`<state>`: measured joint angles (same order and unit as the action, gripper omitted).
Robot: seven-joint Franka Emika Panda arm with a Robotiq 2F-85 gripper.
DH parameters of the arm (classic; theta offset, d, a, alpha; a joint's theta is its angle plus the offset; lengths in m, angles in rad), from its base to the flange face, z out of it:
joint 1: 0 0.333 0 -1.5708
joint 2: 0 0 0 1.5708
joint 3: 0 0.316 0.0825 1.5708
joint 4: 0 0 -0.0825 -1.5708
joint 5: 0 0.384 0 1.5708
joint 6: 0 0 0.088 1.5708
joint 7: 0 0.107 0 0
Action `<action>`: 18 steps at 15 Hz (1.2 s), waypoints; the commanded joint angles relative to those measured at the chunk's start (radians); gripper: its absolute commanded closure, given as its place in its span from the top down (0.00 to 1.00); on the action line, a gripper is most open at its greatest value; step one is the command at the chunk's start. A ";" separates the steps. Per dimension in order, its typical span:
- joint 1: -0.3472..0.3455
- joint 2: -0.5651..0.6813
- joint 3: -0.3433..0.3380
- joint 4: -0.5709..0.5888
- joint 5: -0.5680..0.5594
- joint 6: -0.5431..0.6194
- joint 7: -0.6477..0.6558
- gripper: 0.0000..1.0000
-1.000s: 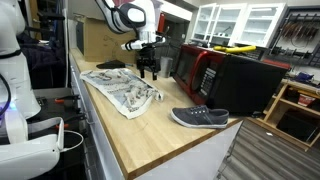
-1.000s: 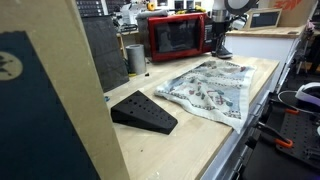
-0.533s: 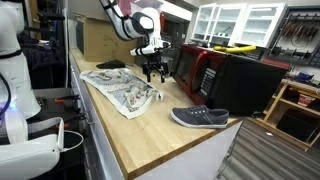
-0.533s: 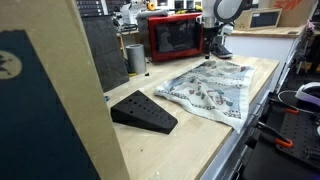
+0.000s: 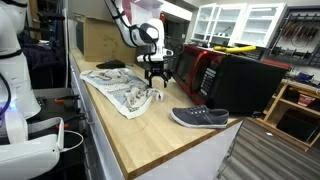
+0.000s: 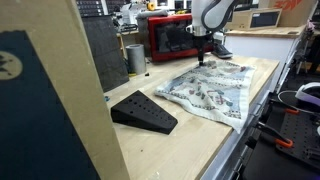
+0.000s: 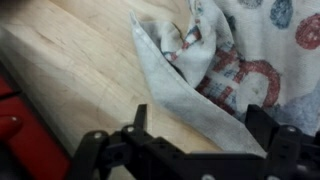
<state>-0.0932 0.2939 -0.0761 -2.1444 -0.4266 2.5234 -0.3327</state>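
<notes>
No writing can be read; the printed cloth (image 7: pixel 250 50) shows only blurred coloured shapes.

Looks like a robotics lab slash workshop to me, not anyone's real kitchen. There's a long butcher-block worktop (image 5: pixel 130 140) with a red-fronted black microwave (image 5: pixel 245 82) parked on it, and white glass-front cabinets (image 5: pixel 235 22) behind. But then you've also got a wall of hanging tools (image 5: pixel 302 35), a cardboard box (image 5: pixel 100 40), a robot arm (image 5: pixel 146 34) over the worktop, and its white base (image 5: pixel 12 90) off to the side.
</notes>
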 commanded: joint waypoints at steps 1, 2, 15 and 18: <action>-0.002 0.059 0.016 0.081 0.036 -0.080 -0.086 1.00; 0.001 0.071 0.015 0.095 0.031 -0.094 -0.093 1.00; 0.036 0.084 0.001 0.128 -0.114 -0.099 -0.082 0.06; 0.048 0.077 -0.009 0.120 -0.166 -0.087 -0.061 0.00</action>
<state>-0.0687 0.3842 -0.0650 -2.0243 -0.5398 2.4482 -0.4048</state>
